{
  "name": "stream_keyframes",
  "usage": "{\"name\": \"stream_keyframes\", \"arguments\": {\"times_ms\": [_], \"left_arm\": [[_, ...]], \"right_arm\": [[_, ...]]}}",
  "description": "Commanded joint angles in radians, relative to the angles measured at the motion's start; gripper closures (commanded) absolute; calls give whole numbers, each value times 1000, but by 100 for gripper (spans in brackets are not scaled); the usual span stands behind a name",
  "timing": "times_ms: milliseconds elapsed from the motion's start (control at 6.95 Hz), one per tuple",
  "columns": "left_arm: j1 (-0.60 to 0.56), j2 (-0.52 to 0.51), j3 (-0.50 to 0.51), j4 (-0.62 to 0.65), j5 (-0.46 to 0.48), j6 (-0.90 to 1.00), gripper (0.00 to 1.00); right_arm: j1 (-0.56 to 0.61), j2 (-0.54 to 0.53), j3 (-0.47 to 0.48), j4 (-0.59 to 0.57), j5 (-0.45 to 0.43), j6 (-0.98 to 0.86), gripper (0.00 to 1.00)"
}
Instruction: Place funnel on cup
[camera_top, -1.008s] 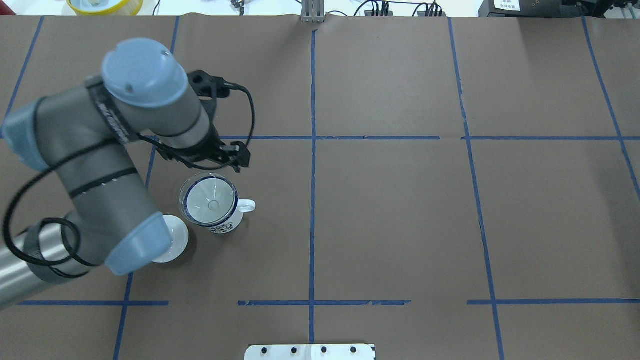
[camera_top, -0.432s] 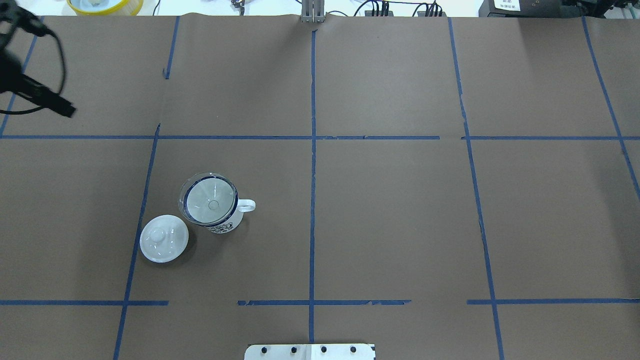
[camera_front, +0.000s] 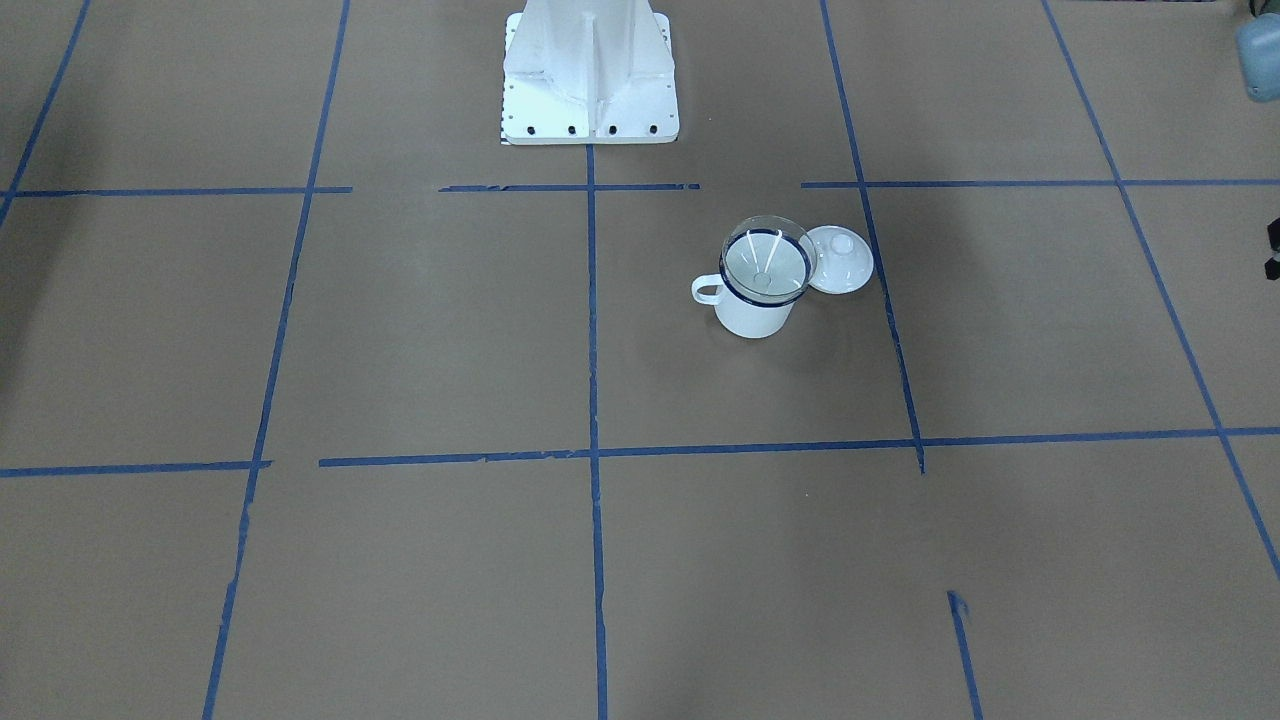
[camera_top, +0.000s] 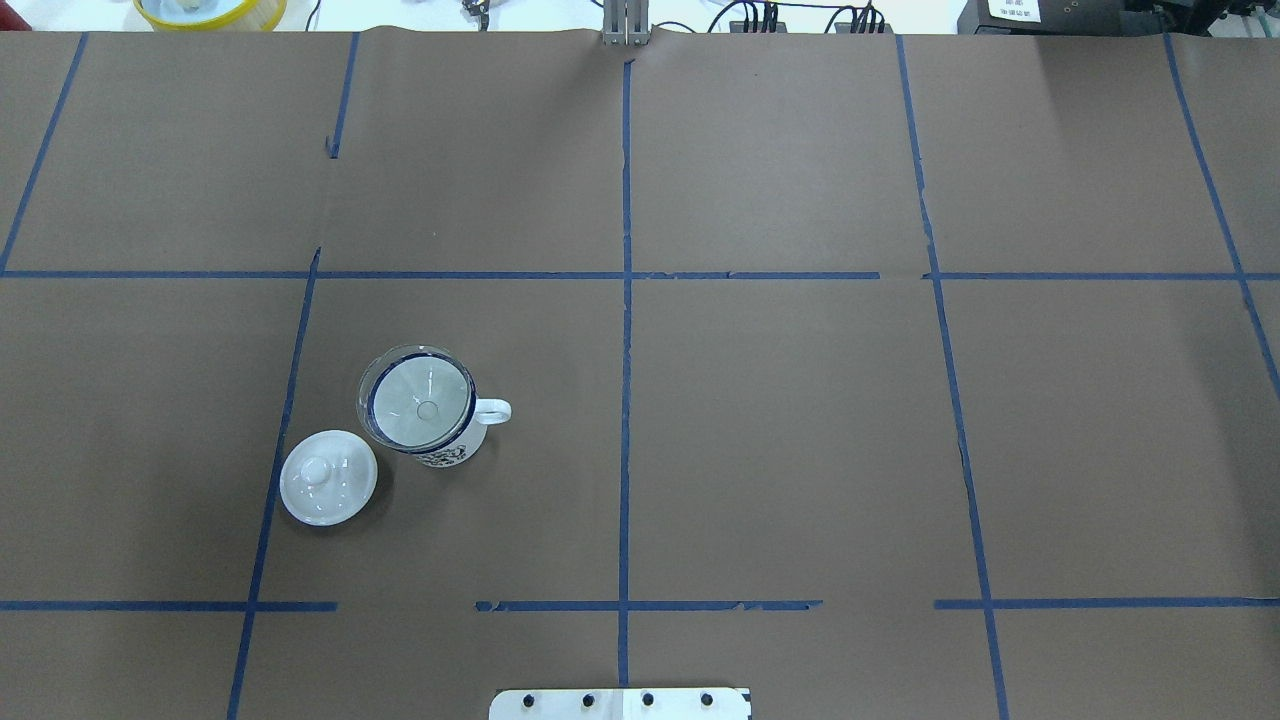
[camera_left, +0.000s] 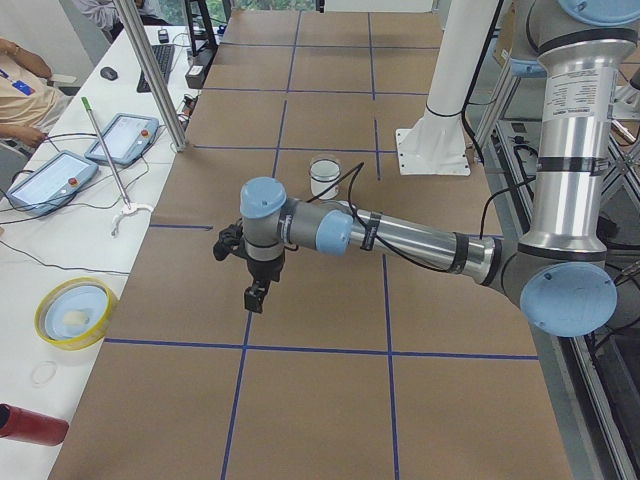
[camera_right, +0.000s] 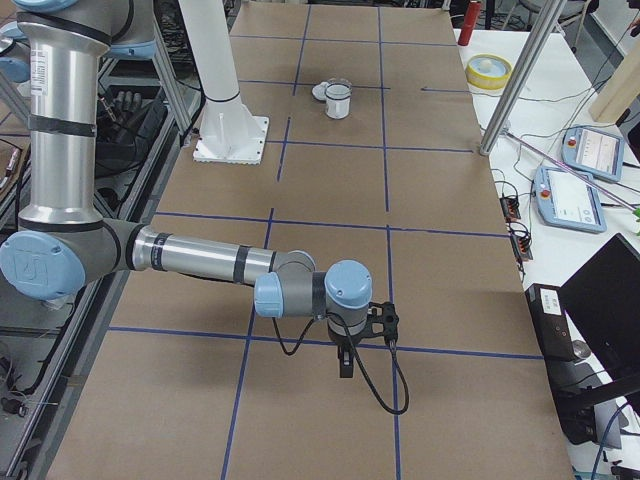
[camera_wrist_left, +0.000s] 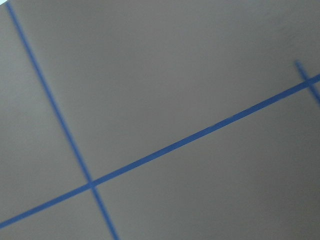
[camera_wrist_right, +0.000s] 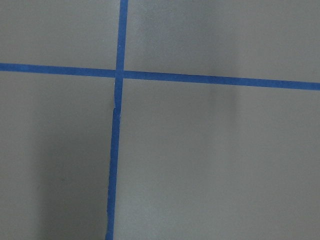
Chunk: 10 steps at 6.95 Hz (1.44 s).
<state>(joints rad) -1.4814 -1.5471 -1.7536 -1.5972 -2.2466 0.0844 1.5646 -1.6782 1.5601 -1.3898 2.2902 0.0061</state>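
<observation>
The clear funnel (camera_top: 420, 400) sits mouth-up in the white mug with the dark blue rim (camera_top: 452, 455), left of the table's middle, handle pointing right. They also show in the front view: funnel (camera_front: 766, 262), cup (camera_front: 752, 318). No gripper is near them. My left gripper (camera_left: 254, 297) hangs over bare paper near the table's left end and shows well only in the left side view, so I cannot tell its state. My right gripper (camera_right: 345, 366) hangs over bare paper near the right end, state unclear. Both wrist views show only paper and blue tape.
A white domed lid with a knob (camera_top: 328, 477) lies beside the cup on its near-left. The robot's white base plate (camera_top: 620, 703) is at the near edge. A yellow bowl (camera_top: 210, 10) and cables lie beyond the far edge. Blue tape lines grid the brown paper.
My left arm pulled away from just behind the cup, swung left and left the overhead view. The funnel stayed on the cup; the lid, once half hidden by the arm, now shows whole.
</observation>
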Motion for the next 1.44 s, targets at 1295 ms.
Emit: {"name": "stream_keyframes", "arguments": {"times_ms": [1295], "left_arm": [[-94,97,19,11,-56,100,0]], "right_arm": [[0,0,0,0,0,0,0]]}}
